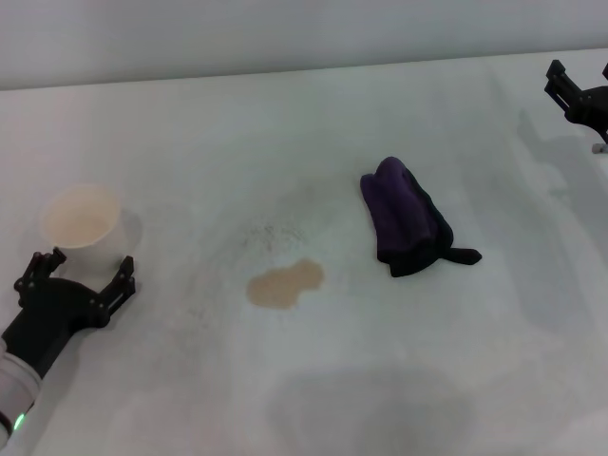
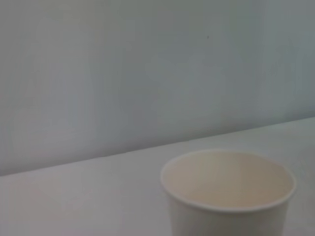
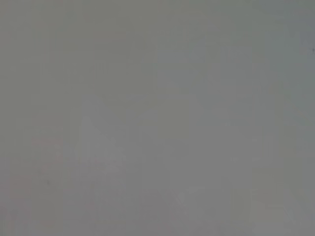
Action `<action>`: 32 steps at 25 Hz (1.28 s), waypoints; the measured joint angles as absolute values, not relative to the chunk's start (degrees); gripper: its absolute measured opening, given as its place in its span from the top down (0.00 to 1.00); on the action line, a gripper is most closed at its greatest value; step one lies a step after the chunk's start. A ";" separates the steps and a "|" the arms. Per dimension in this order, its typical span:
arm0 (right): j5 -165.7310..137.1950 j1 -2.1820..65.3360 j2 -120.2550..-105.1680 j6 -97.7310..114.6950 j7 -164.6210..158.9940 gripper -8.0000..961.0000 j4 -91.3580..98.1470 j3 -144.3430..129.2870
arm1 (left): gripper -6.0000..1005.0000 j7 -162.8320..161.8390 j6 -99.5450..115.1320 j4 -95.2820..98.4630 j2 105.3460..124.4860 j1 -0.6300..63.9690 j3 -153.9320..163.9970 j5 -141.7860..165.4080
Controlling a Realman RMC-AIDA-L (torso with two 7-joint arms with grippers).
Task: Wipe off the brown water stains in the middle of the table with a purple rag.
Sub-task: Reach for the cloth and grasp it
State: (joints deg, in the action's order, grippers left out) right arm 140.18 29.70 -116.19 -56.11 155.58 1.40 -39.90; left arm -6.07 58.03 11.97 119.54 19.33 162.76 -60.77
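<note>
Spanning the whole head view, white matte table [image 1: 380, 380], faint grey smudges; plain pale wall behind. Count: one purple rag [image 1: 407, 218], one patch of brown water stains [image 1: 284, 283], one paper cup [image 1: 84, 220], two grippers. Left gripper [image 1: 80, 270] sits near-left, fingers spread, just short of the cup. Right gripper [image 1: 578, 82] at far-right edge, fingers parted, well apart from rag. Rag lies right of the stains, not touching.
</note>
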 joint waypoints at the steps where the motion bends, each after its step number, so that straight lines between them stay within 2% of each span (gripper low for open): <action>1: 140.18 29.70 -116.19 -56.11 155.58 0.11 1.40 -39.90 | 0.12 -6.04 58.39 12.11 119.50 19.04 162.74 -60.77; 20: 139.90 29.85 -116.18 -55.97 150.26 0.11 0.74 -40.09 | 0.12 -5.96 75.19 13.56 119.53 7.38 162.31 -61.20; 32: 131.18 29.80 -115.61 -49.36 127.71 0.11 13.10 -63.55 | 0.12 -7.42 77.64 13.75 119.55 6.91 162.15 -69.73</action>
